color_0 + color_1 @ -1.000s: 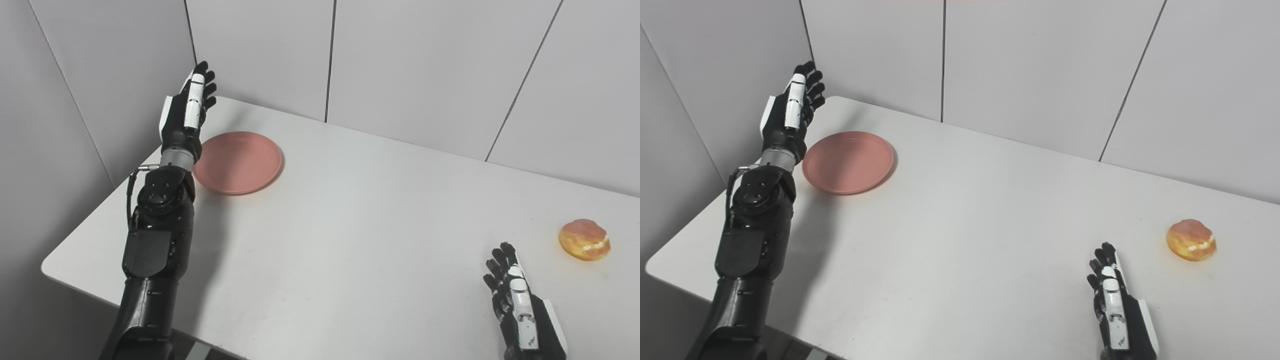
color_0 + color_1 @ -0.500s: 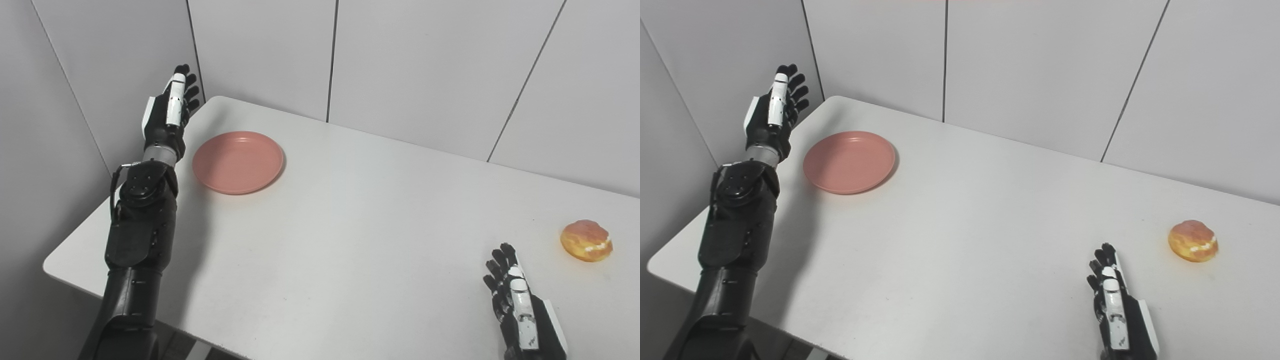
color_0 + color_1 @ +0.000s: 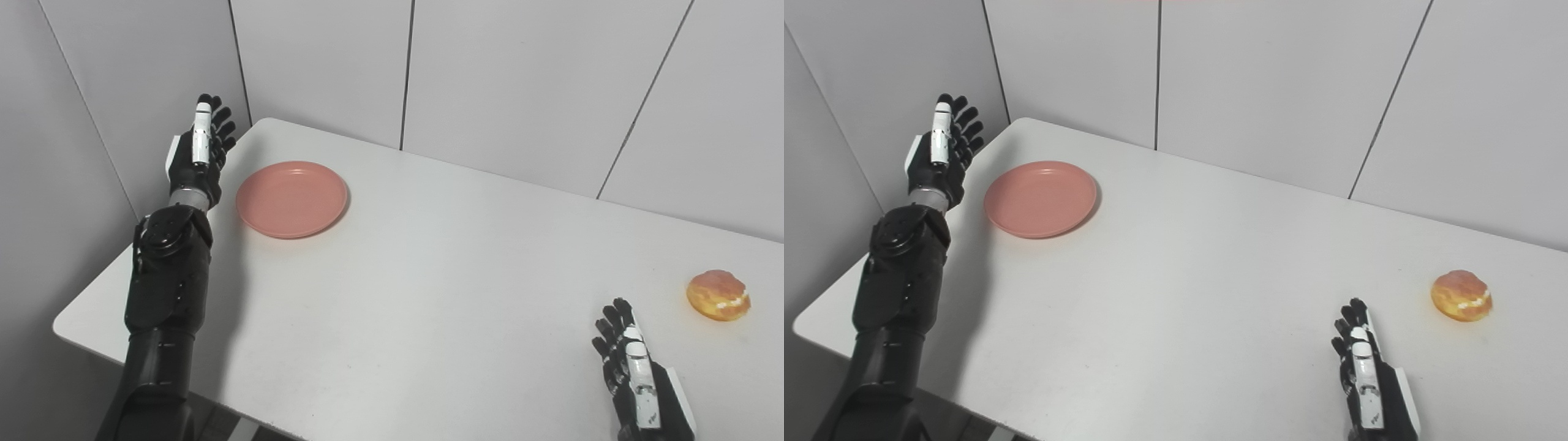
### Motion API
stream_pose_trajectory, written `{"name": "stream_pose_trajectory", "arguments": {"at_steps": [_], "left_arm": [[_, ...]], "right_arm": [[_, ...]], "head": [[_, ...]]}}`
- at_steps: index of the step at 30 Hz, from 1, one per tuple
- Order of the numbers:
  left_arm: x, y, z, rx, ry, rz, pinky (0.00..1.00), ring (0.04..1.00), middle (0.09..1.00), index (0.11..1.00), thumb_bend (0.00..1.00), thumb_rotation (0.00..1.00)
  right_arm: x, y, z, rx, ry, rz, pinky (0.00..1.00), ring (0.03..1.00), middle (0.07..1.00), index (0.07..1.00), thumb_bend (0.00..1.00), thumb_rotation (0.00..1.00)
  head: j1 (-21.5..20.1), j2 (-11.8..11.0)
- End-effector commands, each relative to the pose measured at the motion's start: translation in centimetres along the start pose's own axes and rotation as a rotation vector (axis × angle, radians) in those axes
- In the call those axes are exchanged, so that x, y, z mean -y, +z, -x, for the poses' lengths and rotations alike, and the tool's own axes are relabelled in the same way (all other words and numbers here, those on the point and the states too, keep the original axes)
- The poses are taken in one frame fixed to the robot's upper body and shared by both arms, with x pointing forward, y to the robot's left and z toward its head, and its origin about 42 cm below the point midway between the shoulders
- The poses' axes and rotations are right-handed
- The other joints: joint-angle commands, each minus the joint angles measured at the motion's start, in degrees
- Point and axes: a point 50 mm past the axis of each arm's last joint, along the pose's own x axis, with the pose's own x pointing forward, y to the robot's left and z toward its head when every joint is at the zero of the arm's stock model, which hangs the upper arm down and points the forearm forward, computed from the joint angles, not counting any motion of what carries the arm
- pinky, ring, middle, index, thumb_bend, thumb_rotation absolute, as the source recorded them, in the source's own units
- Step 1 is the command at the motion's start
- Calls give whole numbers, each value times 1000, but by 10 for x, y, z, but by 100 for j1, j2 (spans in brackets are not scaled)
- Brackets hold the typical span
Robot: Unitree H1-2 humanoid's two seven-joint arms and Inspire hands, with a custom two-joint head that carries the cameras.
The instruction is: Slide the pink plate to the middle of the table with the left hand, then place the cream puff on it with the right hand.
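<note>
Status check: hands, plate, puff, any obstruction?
Left hand open, raised left of pink plate, not touching. Right hand open, idle near cream puff. Plate unmoved; table middle unobstructed.

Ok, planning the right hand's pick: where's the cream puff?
The cream puff sits on the table's far right side, just beyond the right hand, untouched.

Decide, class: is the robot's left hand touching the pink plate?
Apart. The right eye view shows the left hand raised beside the table's left edge, with bare white table between it and the pink plate.
</note>
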Motion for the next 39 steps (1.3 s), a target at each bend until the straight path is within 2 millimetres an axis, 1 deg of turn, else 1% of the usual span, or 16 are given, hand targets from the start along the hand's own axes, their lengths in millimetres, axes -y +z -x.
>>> {"name": "stream_pose_trajectory", "arguments": {"at_steps": [1,6,10,15,31,34,39], "left_arm": [[6,27,-13,97,-12,12,947,940,942,916,403,1000],[7,17,-15,71,16,18,927,918,922,899,399,1000],[8,9,-17,52,14,48,946,933,933,914,399,1000],[6,3,-18,42,29,48,934,930,930,913,390,1000],[-17,-3,-14,33,58,35,943,936,938,925,406,1000],[-19,-3,-13,35,57,34,958,944,946,932,413,1000],[-22,-4,-12,30,62,23,948,941,943,926,411,1000]], "right_arm": [[-1,13,-4,58,17,4,1000,1000,1000,1000,179,1000],[0,13,-4,53,14,0,1000,1000,1000,1000,179,1000],[0,13,-4,57,13,7,1000,1000,1000,1000,178,1000],[0,15,-3,51,11,7,1000,1000,1000,1000,165,1000],[2,15,-1,57,9,9,1000,1000,1000,1000,164,1000],[2,15,-1,57,14,7,1000,1000,1000,1000,176,1000],[3,15,-2,56,16,3,1000,1000,1000,1000,172,1000]], "head": [[-5,11],[-10,12],[-5,17],[-3,27],[7,80],[10,78],[8,78]]}}
